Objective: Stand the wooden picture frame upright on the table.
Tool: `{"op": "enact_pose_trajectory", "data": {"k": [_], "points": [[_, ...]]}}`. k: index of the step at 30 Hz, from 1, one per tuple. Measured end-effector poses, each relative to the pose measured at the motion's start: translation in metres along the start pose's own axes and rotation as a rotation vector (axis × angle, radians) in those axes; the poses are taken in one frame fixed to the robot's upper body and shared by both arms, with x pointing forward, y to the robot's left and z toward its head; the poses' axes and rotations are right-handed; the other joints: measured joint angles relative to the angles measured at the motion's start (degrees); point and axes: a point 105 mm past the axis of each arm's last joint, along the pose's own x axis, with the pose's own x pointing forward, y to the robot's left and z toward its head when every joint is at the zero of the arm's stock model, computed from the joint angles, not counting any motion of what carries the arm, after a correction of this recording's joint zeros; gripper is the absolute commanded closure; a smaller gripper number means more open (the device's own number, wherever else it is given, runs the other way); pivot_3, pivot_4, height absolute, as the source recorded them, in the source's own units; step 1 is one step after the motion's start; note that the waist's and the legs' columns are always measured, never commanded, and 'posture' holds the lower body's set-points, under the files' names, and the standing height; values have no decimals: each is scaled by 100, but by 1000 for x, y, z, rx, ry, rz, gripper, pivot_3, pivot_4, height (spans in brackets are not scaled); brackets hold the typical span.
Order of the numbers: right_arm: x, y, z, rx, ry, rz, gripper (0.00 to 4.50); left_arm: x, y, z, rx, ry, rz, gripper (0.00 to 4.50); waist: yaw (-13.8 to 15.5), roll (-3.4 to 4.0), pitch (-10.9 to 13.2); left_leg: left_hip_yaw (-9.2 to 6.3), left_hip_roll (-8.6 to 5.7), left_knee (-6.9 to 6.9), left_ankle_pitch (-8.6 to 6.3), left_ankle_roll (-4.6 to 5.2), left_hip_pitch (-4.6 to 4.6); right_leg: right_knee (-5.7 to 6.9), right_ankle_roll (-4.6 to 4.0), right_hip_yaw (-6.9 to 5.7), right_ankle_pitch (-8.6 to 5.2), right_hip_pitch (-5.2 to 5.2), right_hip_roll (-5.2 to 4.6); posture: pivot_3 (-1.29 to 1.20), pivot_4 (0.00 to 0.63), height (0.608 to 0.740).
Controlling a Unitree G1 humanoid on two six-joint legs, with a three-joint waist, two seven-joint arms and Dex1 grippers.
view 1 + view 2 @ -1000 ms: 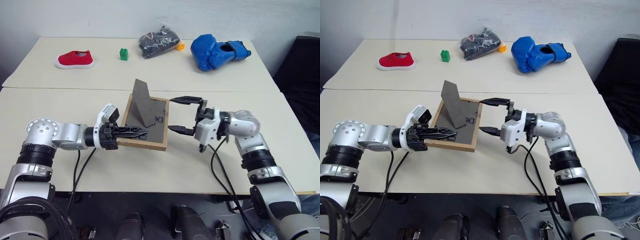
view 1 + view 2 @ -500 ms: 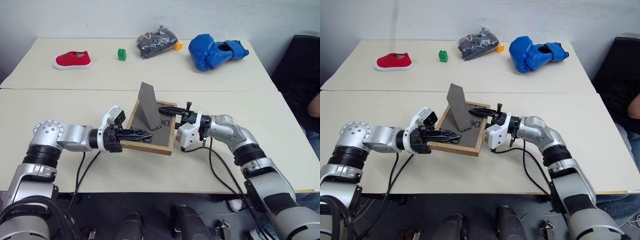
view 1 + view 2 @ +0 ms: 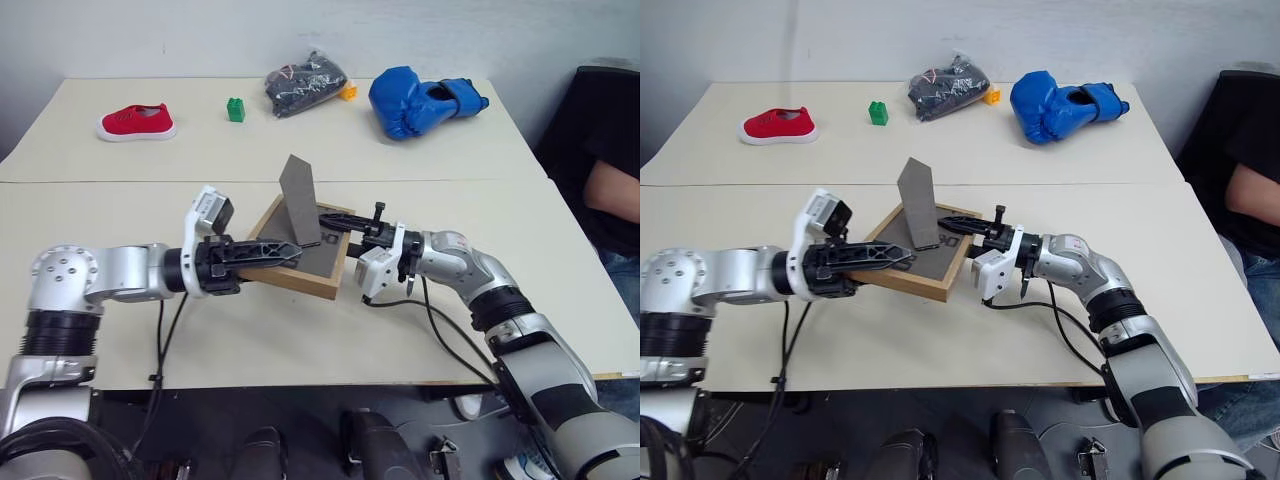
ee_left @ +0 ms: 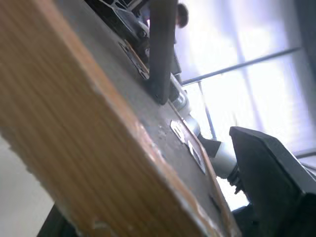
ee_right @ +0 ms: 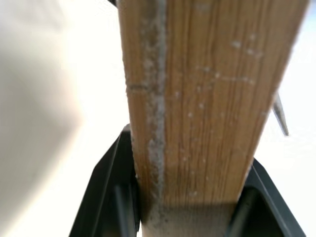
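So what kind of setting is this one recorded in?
Probably an indoor lab or test room: two plain cream tables pushed together against a bare wall, holding unrelated props, namely a red shoe, a blue boxing glove and a wooden picture frame.

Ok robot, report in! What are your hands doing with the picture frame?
Right tool clamped on the wooden picture frame edge. Left tool at the opposite edge, grip unclear. Frame tilted, back panel up, stand folded out, not yet upright. Nothing close in the way.

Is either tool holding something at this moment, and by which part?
The right tool grips the wooden picture frame by its right wooden edge, one finger on each face. The left tool lies at the frame's left edge; whether it holds cannot be told.
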Motion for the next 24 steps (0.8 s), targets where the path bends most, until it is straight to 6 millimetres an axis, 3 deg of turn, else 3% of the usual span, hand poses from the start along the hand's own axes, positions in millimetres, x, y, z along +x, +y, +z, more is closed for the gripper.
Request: {"op": "enact_pose_trajectory", "data": {"k": [8,13,16,17,19,20,22,24], "points": [[9,-8,16,-41,-72,-3,3225,-18,-5,-9,282,-32,-43,1193,25,3,2,8,-2,0,0,0,0,-1,-3,1,-1,-1,4,0,150,740],[9,-8,18,-42,-75,-3,3224,-20,-5,-10,295,-23,-59,1193,98,3,2,10,-2,1,-2,4,0,0,-3,7,-1,-1,1,0,150,740],[9,-4,24,-34,-103,-6,3226,-27,-8,-4,137,1,-66,1020,108,1,3,9,-2,2,-2,4,-1,6,-2,8,-1,-3,0,0,150,740],[3,-4,22,-40,-93,3,3227,-41,1,3,57,-5,35,810,107,1,3,8,-3,3,-2,5,0,8,-2,7,-1,-4,1,0,150,740],[-33,-2,2,-47,25,43,3227,-80,17,15,-75,-109,222,292,119,7,7,8,-13,-4,-6,15,0,5,-2,10,-2,-8,-7,0,150,740],[-46,-2,-7,-41,80,50,3227,-86,21,17,-123,-134,235,61,135,8,7,8,-18,-3,-7,20,-1,7,-1,10,-2,-8,-11,0,150,740],[-46,-7,-8,-42,82,22,3227,-76,30,15,-211,-117,205,0,129,7,7,12,-15,5,-7,21,-3,7,0,10,-1,-7,-12,0,150,740],[-29,-9,4,-52,2,-7,3227,-63,39,4,-282,-55,189,0,65,6,7,23,-7,3,-4,14,-5,15,0,23,-1,-21,0,0,150,740]]}}
